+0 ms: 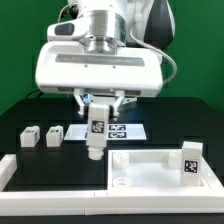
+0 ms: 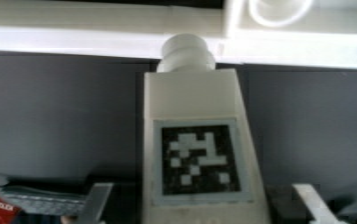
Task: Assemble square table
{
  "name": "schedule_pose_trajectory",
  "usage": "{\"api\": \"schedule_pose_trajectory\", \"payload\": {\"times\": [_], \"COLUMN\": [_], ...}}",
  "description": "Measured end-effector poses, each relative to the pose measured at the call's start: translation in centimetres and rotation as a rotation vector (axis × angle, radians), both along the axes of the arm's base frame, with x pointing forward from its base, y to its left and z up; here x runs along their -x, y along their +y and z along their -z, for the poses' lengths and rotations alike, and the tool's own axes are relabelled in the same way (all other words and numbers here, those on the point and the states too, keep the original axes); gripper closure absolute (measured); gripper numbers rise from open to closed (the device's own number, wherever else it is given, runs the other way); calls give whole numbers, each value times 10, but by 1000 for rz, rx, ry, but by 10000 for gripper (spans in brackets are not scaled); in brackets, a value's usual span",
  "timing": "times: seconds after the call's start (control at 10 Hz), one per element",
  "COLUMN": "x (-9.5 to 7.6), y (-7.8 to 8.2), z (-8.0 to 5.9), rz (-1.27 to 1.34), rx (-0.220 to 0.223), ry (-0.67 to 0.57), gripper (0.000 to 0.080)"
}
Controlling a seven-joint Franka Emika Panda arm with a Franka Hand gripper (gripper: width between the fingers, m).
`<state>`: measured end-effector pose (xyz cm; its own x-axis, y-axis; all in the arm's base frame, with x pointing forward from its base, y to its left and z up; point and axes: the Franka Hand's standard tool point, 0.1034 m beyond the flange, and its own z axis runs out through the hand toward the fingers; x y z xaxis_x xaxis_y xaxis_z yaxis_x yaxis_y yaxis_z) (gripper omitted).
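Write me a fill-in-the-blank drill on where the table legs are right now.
1. The gripper is shut on the held leg, whose round peg points ____.
2. ____ loose legs lie on the black table at the exterior view's left.
3. The fourth leg stands on the ____ at the exterior view's right.
Missing words: down; two; tabletop.
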<state>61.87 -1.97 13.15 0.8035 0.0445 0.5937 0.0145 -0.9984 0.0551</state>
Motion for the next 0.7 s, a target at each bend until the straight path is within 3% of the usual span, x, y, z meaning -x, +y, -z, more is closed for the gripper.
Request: {"api": "schedule_pose_trajectory", "payload": {"times": [0.1, 0.2, 0.7], "x": [-8, -15, -10], "y": [16, 23, 22], "z": [6, 7, 21], "rz": [-16, -22, -30], "rx": [-15, -21, -13], "ry": [-1, -4, 17], "gripper": [508, 508, 508]}}
